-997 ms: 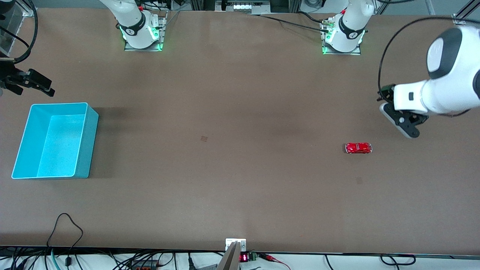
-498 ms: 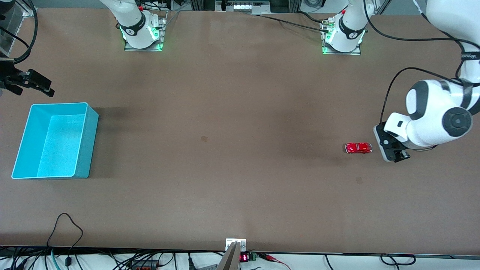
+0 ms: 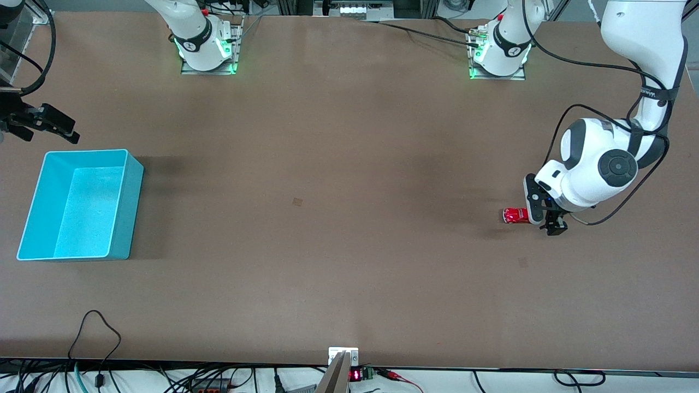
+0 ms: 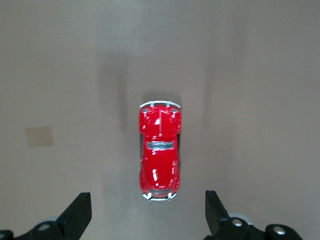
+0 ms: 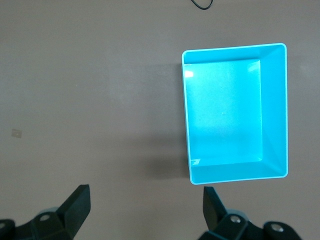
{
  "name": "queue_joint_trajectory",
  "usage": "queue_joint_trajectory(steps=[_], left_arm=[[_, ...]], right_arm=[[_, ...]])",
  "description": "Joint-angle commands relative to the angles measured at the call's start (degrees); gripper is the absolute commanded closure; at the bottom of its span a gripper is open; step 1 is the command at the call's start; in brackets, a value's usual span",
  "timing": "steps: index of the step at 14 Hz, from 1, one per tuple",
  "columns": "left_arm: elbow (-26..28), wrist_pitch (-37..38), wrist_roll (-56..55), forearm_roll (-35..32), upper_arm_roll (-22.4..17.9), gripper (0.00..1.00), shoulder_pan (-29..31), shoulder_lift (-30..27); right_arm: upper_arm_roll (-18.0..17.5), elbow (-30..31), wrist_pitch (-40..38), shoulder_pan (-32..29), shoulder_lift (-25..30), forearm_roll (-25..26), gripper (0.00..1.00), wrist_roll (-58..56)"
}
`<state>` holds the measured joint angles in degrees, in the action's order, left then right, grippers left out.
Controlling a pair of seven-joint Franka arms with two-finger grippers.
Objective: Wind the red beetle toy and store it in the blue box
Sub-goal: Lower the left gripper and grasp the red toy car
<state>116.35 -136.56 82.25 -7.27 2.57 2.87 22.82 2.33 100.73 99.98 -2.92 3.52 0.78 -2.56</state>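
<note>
The red beetle toy (image 3: pixel 514 215) stands on the brown table toward the left arm's end. My left gripper (image 3: pixel 546 217) is open and low over the table at one end of the toy, partly covering it in the front view. In the left wrist view the toy (image 4: pixel 159 151) lies just ahead of my gripper (image 4: pixel 148 217), not between the fingers. The blue box (image 3: pixel 82 204) stands open and empty toward the right arm's end. My right gripper (image 3: pixel 46 124) is open and waits up in the air beside the box; the right wrist view shows the box (image 5: pixel 235 112) from above.
A small pale mark (image 3: pixel 297 202) lies on the table's middle. The two arm bases (image 3: pixel 207 46) stand along the table's edge farthest from the front camera. Cables (image 3: pixel 95 333) hang at the edge nearest it.
My left gripper has come down and across toward the toy, from above the table's end to the toy's end. The toy, the box and the right arm have not moved.
</note>
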Motion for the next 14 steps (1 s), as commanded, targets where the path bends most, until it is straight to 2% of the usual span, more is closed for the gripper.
queue_joint_trajectory(steps=[1, 4, 8, 11, 13, 14], left_arm=[[1.9, -3.2, 1.1, -1.0, 0.8, 0.00, 0.2, 0.5], [2.9, -7.4, 1.1, -1.0, 0.9, 0.01, 0.7, 2.8], [2.9, -8.2, 1.2, -1.0, 0.9, 0.06, 1.0, 3.9], [2.9, -8.1, 1.3, -1.1, 0.9, 0.30, 0.9, 3.9], [2.7, -7.9, 3.6, -1.0, 1.0, 0.51, 0.4, 3.9], [2.7, -7.9, 4.0, -1.0, 1.0, 0.56, 0.5, 4.0]], right_arm=[[0.0, -0.1, 0.2, -0.2, 0.2, -0.3, 0.00, 0.4], [0.0, -0.1, 0.2, -0.2, 0.2, -0.3, 0.00, 0.4], [0.0, -0.1, 0.2, -0.2, 0.1, -0.3, 0.00, 0.4], [0.0, -0.1, 0.2, -0.2, 0.1, -0.3, 0.00, 0.4], [0.0, 0.0, 0.2, -0.3, 0.1, -0.3, 0.00, 0.4], [0.0, 0.0, 0.2, -0.3, 0.1, -0.3, 0.00, 0.4]])
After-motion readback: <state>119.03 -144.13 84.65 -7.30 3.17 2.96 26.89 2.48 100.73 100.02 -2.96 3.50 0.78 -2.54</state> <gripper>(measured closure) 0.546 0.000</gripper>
